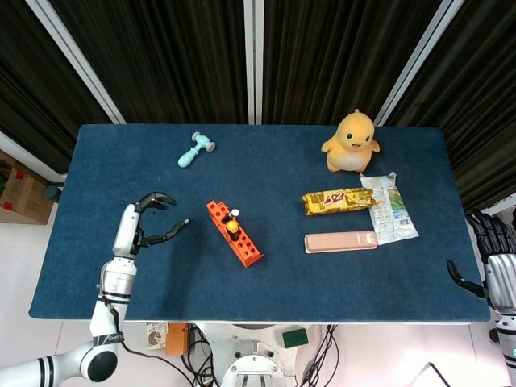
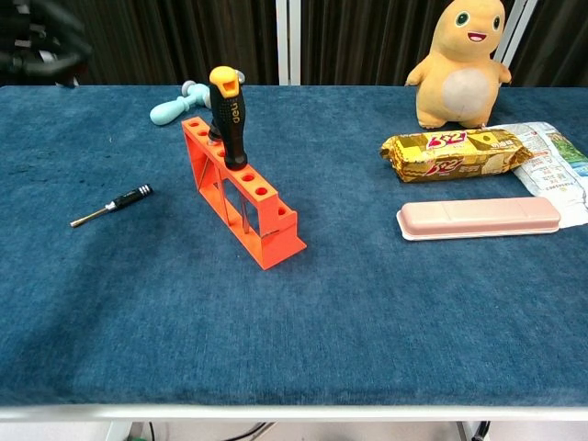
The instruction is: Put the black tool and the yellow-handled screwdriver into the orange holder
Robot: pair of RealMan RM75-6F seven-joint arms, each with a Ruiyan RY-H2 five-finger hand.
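1. The yellow-handled screwdriver (image 2: 227, 112) is seen standing upright in the orange holder (image 2: 241, 192), seated in a hole near the middle — that half of the task is judged done.
2. The black tool (image 2: 112, 204) is left lying flat on the blue table (image 2: 367, 312), to the left of the holder and well apart from it, its metal tip pointing left and near.
3. The left hand (image 1: 147, 221) is held over the table's left part with fingers curled but apart and nothing in them; from the head view it appears beside the black tool, but high over the table, probably placed there for a pick-up.
4. The right hand (image 1: 496, 262) is kept off the table's right edge, fingers spread, holding nothing — judged idle.
5. A low, flat pinch is thought to be needed, since the black tool is thin and could roll away.
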